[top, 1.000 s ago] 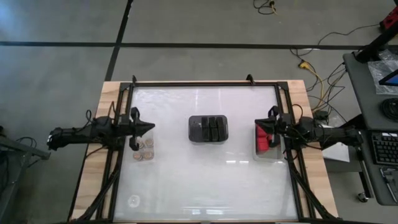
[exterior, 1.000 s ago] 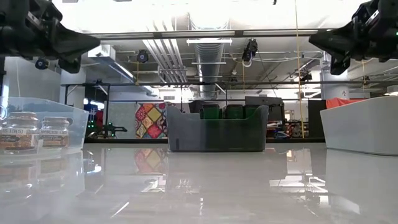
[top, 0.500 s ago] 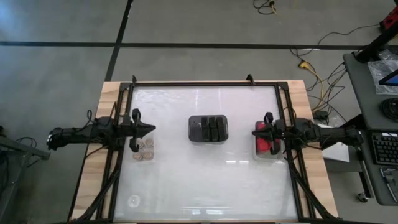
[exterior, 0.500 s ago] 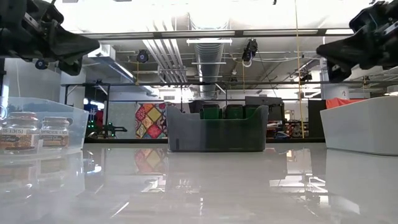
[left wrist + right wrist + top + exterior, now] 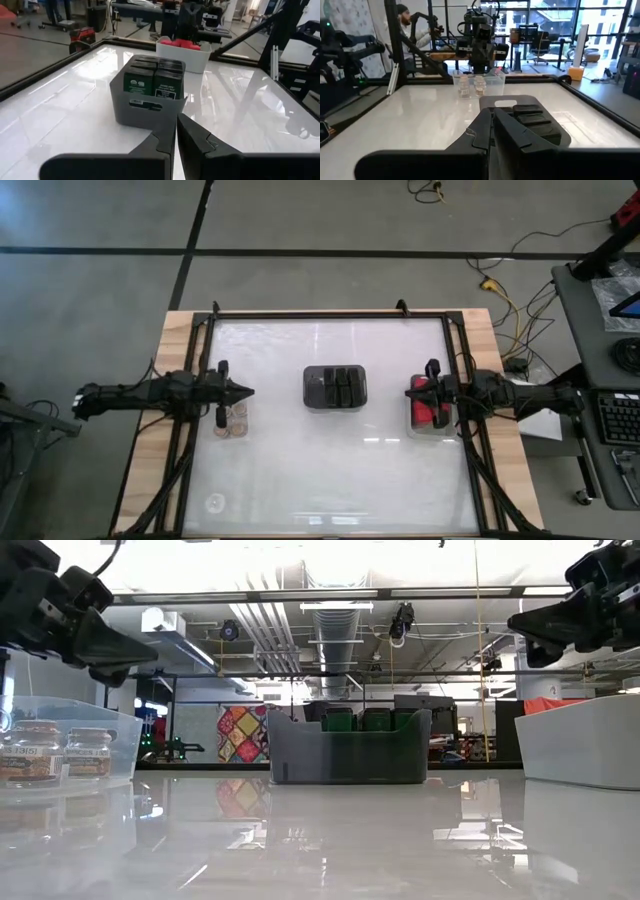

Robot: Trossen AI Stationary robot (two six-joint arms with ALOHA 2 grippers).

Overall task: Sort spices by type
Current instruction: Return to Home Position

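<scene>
Both closed and empty, the left gripper (image 5: 245, 392) is dipping lower over the jars (image 5: 232, 423) while the right gripper (image 5: 409, 393) is hovering over the red blocks (image 5: 428, 415), dark blocks (image 5: 337, 385) sitting central on the tabletop (image 5: 330, 470), so sorting looks finished

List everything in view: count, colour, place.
table: one, white top, wooden edges
grey bin: one, table centre
dark blocks: several, in the grey bin
left bin: one, clear, table's left
jars: several, tan-topped, in the left bin
right bin: one, pale, table's right
red blocks: several, in the right bin
person: one, beyond the table
left gripper: dark, over the left bin, jaws shut
right gripper: dark, over the right bin, jaws shut
</scene>
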